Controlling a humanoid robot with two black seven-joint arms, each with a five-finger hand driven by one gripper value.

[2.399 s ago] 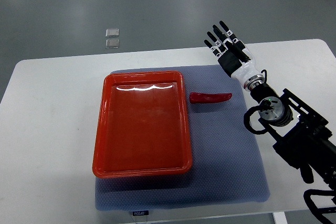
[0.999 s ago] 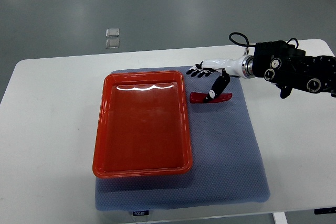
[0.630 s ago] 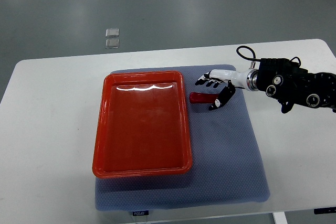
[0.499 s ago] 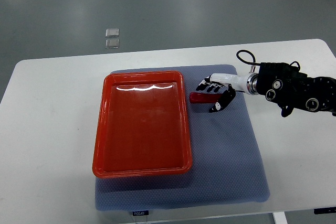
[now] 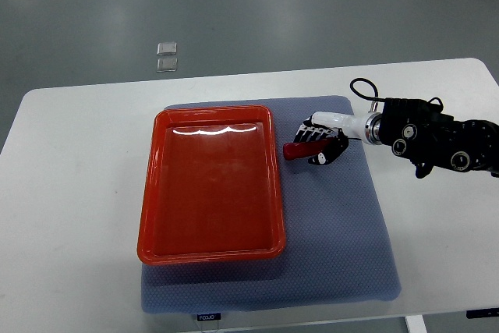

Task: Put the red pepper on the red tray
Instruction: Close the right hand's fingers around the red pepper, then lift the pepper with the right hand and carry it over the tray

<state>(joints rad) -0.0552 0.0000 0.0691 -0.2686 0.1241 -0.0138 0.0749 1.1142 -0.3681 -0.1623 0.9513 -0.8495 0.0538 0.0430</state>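
Right hand (image 5: 320,143) — fingers curled, seemingly clamped — arm reaching leftward.

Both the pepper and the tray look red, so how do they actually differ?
The red pepper is small and slender; the red tray is broad and rectangular. The pepper is gripped by the right hand beside the tray; the tray lies empty on the blue mat. Both are glossy red.

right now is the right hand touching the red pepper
Touching. The top view shows the right hand with fingers curled over the red pepper, only its left end showing.
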